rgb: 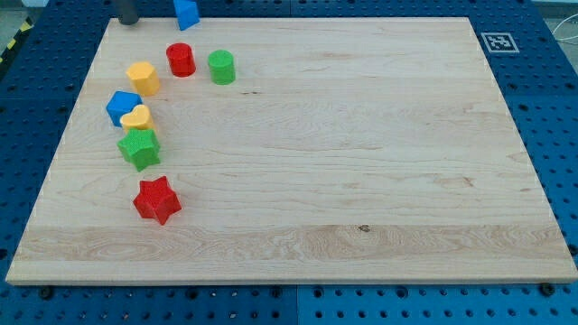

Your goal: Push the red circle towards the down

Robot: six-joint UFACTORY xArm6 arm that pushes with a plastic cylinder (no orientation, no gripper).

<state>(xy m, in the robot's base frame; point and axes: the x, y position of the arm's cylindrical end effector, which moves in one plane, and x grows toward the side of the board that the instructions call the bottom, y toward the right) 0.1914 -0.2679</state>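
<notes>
my tip (127, 22) half cropped at top, holding nothing, left of red circle (181, 60)

Board (343, 144): pale wood, visible grain, smooth matt finish, one small dark knot near the view's bottom. Red circle (181, 60), green cylinder (221, 67), red star (156, 199) and green star (139, 148): apparently plastic, finely ribbed, slight sheen. Blue surround (542, 298): matt, perforated with regular holes
</notes>
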